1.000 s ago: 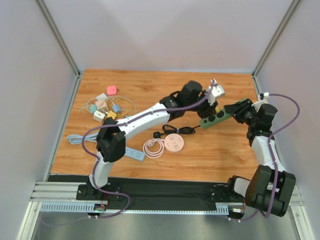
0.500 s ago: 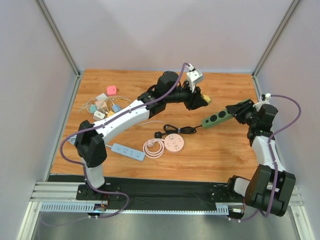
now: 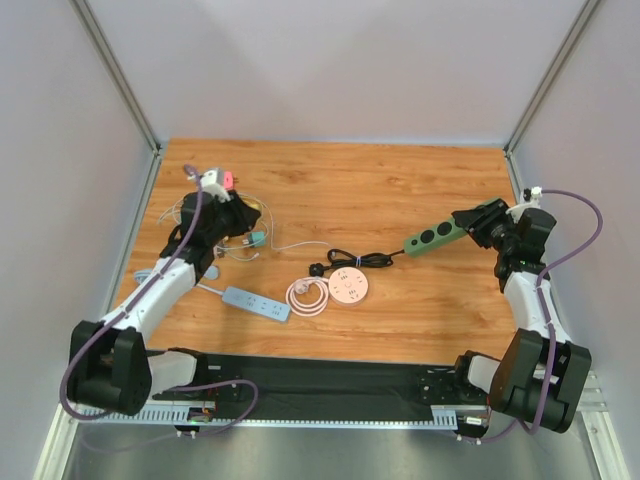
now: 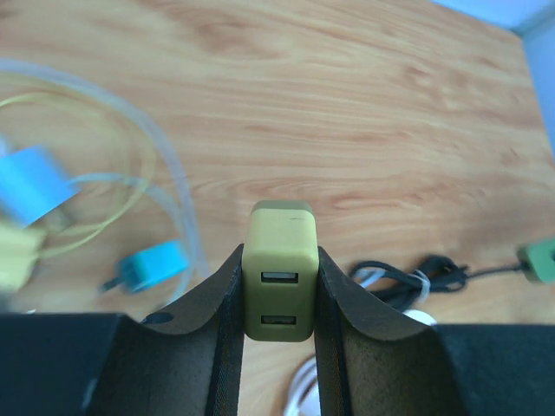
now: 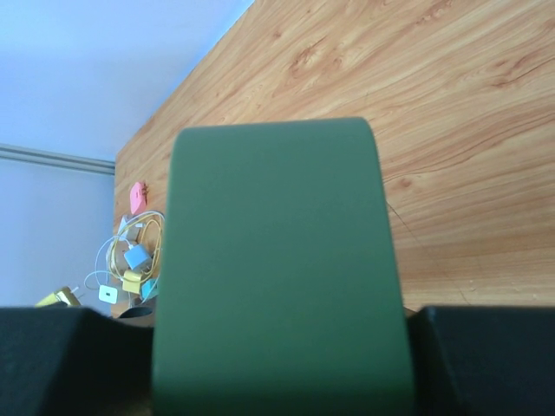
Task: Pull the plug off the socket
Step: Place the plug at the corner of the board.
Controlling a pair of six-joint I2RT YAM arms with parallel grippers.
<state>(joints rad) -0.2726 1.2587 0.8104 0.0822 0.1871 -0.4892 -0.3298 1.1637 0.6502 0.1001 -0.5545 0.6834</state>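
Left pincer (image 4: 279, 253) carried plug (image 4: 280, 270) leftward; right pincer (image 3: 468, 223) seemingly holds socket (image 3: 432, 238).

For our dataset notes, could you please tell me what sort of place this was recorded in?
Most likely a lab robot test cell: grey panels on aluminium posts enclose a wooden tabletop strewn with practice props, a blue power strip and a green power strip among them.
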